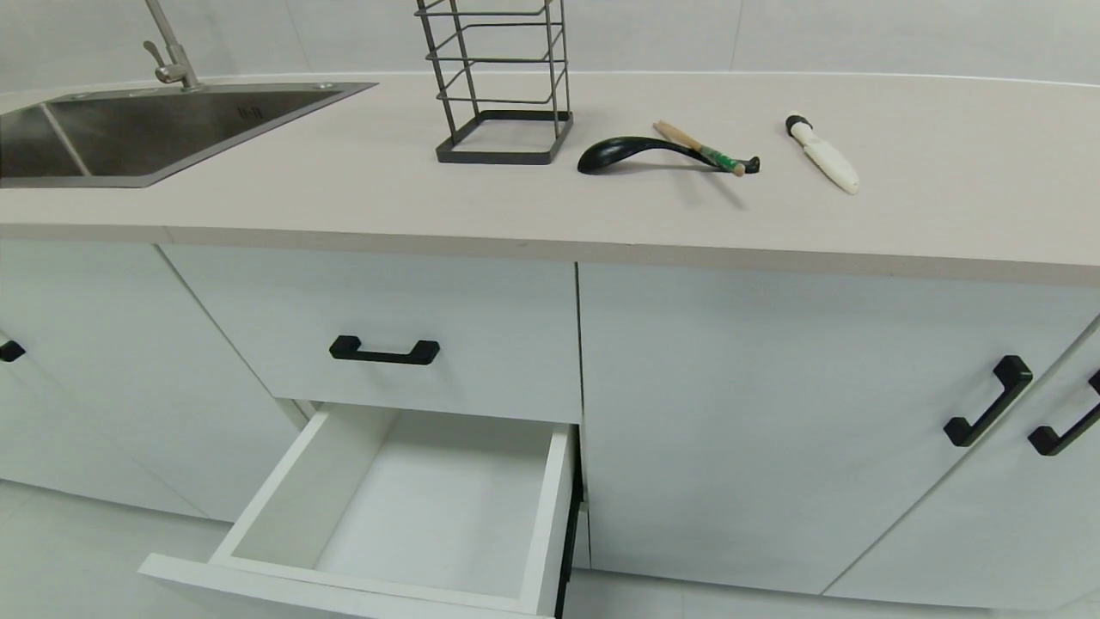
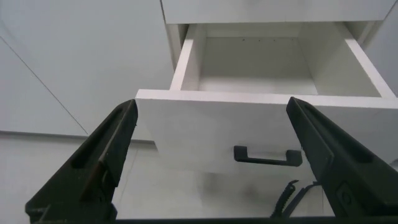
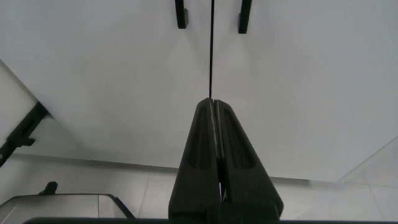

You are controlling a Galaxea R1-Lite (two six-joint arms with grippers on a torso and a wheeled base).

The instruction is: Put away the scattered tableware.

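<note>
1. Step in hand, as I judge it: the store is ready and the collecting has not begun. The lower drawer (image 1: 387,507) stands pulled out below the bench (image 1: 344,206), under a shut drawer with a black handle (image 1: 384,350). None of the tableware is in it.
2. There are three pieces of tableware, all toward the back edge of the bench, right of the middle.
   - The black ladle (image 1: 636,153) lies just right of the wire rack (image 1: 503,86), bowl end toward the rack.
   - A wooden stick with a green band (image 1: 698,148) crosses the ladle's handle near its far end and touches it. It seems to lie on top.
   - A white-handled utensil with a black cap (image 1: 823,155) lies apart, further toward the right edge.
3. The sink (image 1: 172,129) is at the back left corner, well apart from the pieces.
4. The left claw (image 2: 211,104) hangs low before the drawer front (image 2: 205,143), above its pull (image 2: 264,155). Its fingers are spread wide with nothing between them.
5. The right claw (image 3: 212,106) has its fingers pressed together and holds nothing. It faces a pair of cabinet doors (image 3: 298,93) below their two black handles (image 3: 180,14).
6. Next move, my estimate: one arm must rise from cabinet height to the bench top.
   - The pieces lie on the right, so the right arm looks better placed, but its claw must open first.
   - The white-handled utensil lies alone and is the easy first pick.
   - If the stick is taken before the ladle, neither should drag the other.
</note>
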